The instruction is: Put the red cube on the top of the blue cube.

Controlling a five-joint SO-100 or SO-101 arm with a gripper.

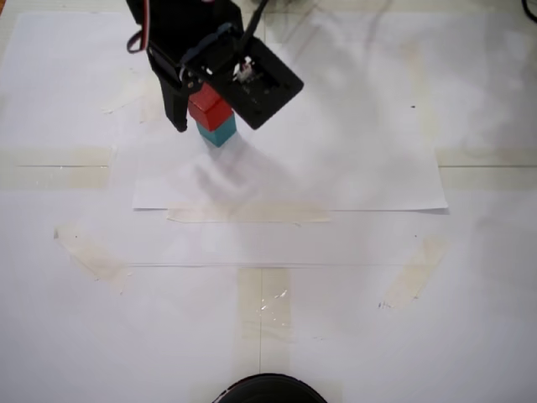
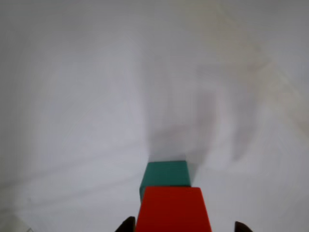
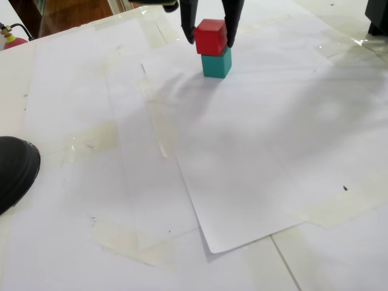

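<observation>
Gripper [image 3: 211, 40] comes down from the top edge in both fixed views; jaws spread a little wider than the red cube [image 3: 211, 36] and flank it on either side, one black finger [image 3: 188, 24] to its left and the other to its right in that view; whether one pad still grazes its face cannot be told; the wrist view shows a clear gap beside the right finger tip, so the grip may be loosening.

White paper sheets [image 1: 352, 126] taped to the table lie beneath the tool; bare around the stack.

Red cube sits between the jaws, resting on the teal blue cube [image 3: 216, 64] directly under it; in the wrist view the red cube [image 2: 173, 209] leaves a clear gap to the right finger tip and the blue cube [image 2: 165, 174] peeks out past it, offset a little to the left; in the other fixed view the red cube [image 1: 207, 107] also sits slightly skewed on the blue cube [image 1: 220, 131].

Judgement: placing step, near done; to finish well, widen the jaws evenly so neither finger drags the top cube, then lift straight up clear of the stack before swinging away; overlap looks ample, but a sideways nudge could topple it.
</observation>
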